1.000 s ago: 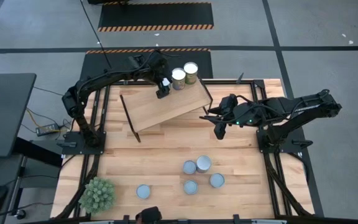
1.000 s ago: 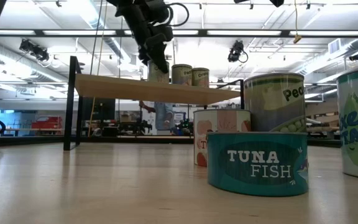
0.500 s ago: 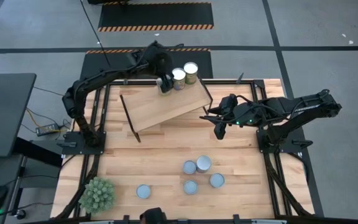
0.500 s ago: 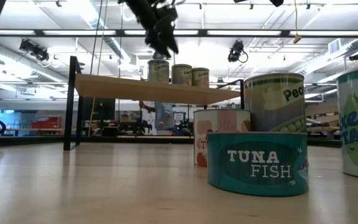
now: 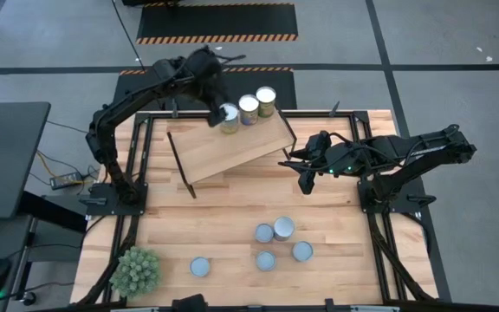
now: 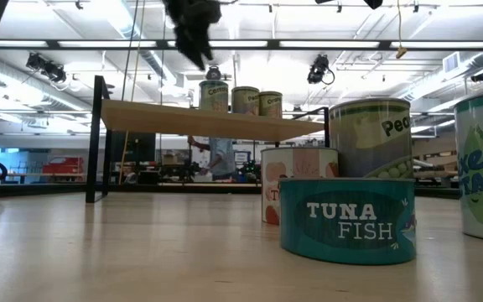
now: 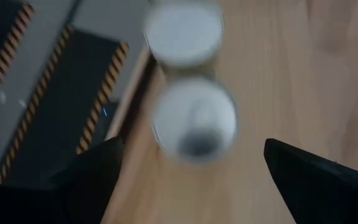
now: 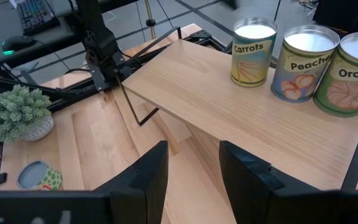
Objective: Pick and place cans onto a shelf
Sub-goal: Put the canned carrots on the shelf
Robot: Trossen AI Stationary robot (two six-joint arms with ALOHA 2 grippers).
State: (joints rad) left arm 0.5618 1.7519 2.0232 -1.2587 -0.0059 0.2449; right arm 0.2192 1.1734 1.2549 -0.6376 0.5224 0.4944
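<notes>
Three cans stand upright in a row on the far edge of the tilted light-wood shelf [image 5: 232,147]: carrots [image 8: 253,53], peaches [image 8: 303,62] and orange [image 8: 347,71]. My left gripper [image 7: 191,149] hangs open above the carrots can [image 5: 229,117], clear of it, and shows in the low view as a dark blur [image 6: 193,33] over the row. My right gripper [image 8: 194,174] hovers off the shelf's right end [image 5: 306,178], its fingers apart with nothing between them. Several more cans [image 5: 275,230] stand on the tabletop near the front.
A spiky green plant [image 5: 135,270] sits at the table's near left corner, with a lone can [image 5: 200,266] beside it. The tuna can [image 6: 346,218] and the peas can [image 6: 371,138] fill the low view's right. The shelf's left black legs [image 5: 180,165] stand on the table's left half.
My left gripper has risen straight off the carrots can and drawn a little toward the table's far left, still open. The can stays upright on the shelf beside the other two. My right arm has kept still.
</notes>
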